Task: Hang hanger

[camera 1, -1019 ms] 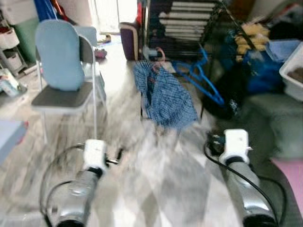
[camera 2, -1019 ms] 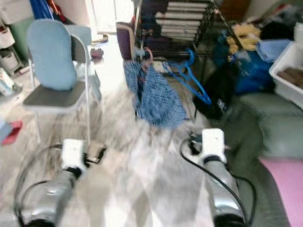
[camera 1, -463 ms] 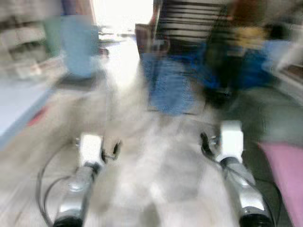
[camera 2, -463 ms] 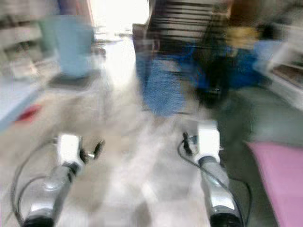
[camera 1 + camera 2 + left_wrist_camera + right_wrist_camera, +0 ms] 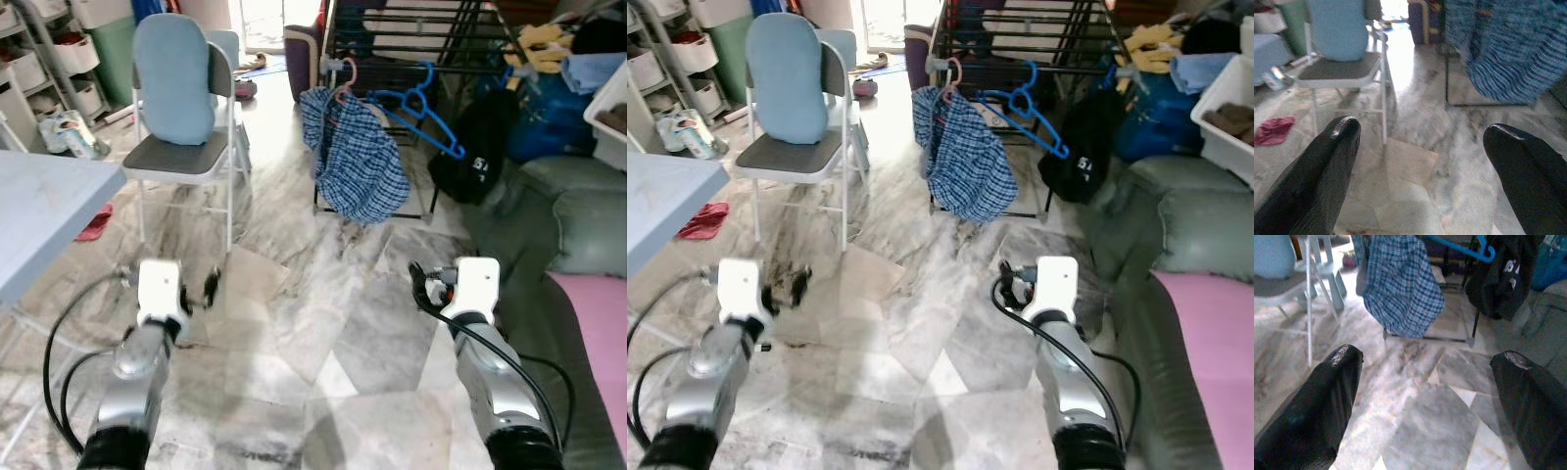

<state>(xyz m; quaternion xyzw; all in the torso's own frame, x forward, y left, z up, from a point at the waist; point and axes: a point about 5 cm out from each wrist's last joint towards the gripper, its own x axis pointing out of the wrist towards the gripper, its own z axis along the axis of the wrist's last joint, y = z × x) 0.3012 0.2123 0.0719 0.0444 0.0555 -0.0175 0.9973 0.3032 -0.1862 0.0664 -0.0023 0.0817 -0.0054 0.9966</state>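
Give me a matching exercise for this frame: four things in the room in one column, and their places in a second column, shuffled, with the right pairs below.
Things:
1. plaid shirt
2. blue hanger
3. light blue cushion
4. black bag

Places:
A. propped against the back of the folding chair
B. empty, hooked on the drying rack just right of the shirt
C. draped on a pink hanger at the rack's left end
D. hanging at the rack's right side, beside the green sofa

Pairs: 1-C, 2-B, 3-A, 4-D
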